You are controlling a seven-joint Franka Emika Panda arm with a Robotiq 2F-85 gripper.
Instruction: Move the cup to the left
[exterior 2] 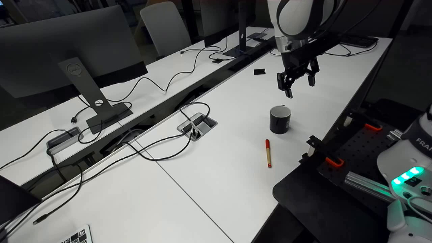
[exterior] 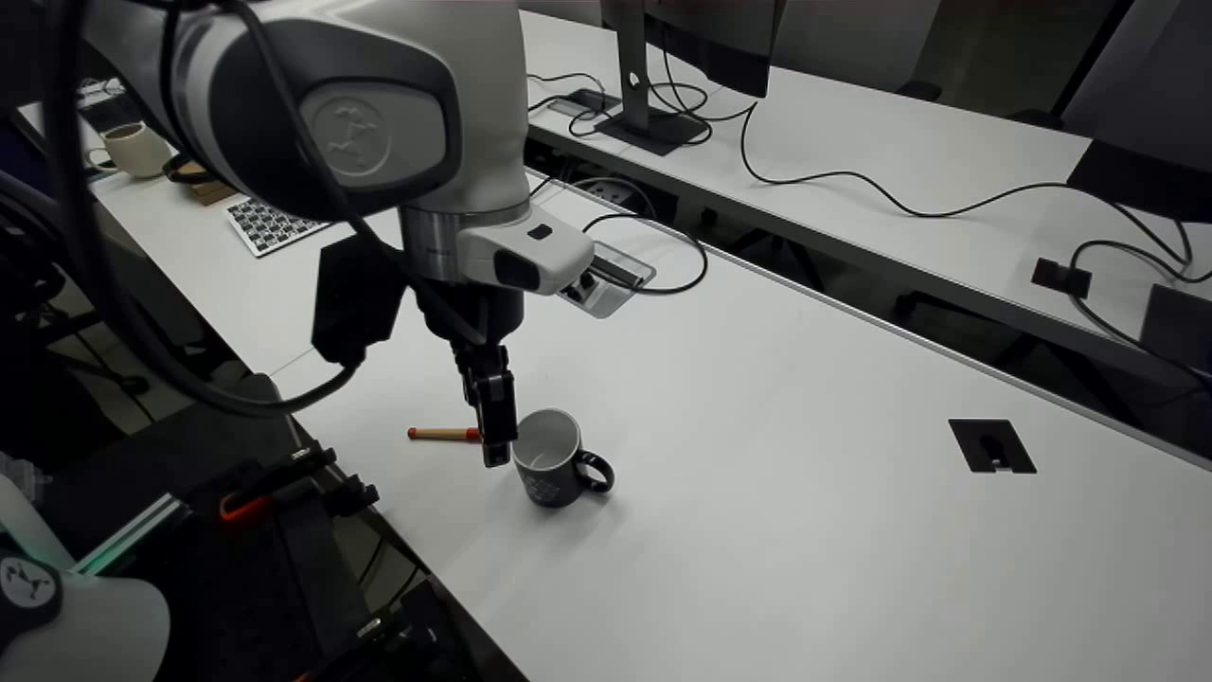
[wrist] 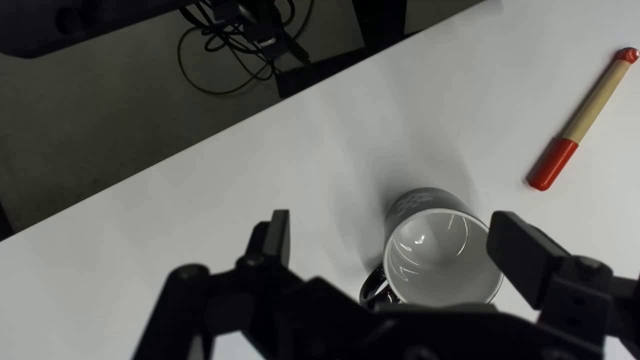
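Note:
The cup is a small black mug with a pale interior and a loop handle. It stands upright on the white table in both exterior views. In the wrist view the cup is below the jaws, nearer the right finger, with its handle toward the left finger. A dark gripper part hides its lower rim. My gripper is open and empty, its fingers wide apart. In an exterior view the gripper hangs above the table, higher than the cup; it also shows in an exterior view.
A red-tipped wooden stick lies beside the cup; it shows in the wrist view too. A socket box with cables sits in the table. The table's edge and robot mount are near the cup. A cream mug stands far off.

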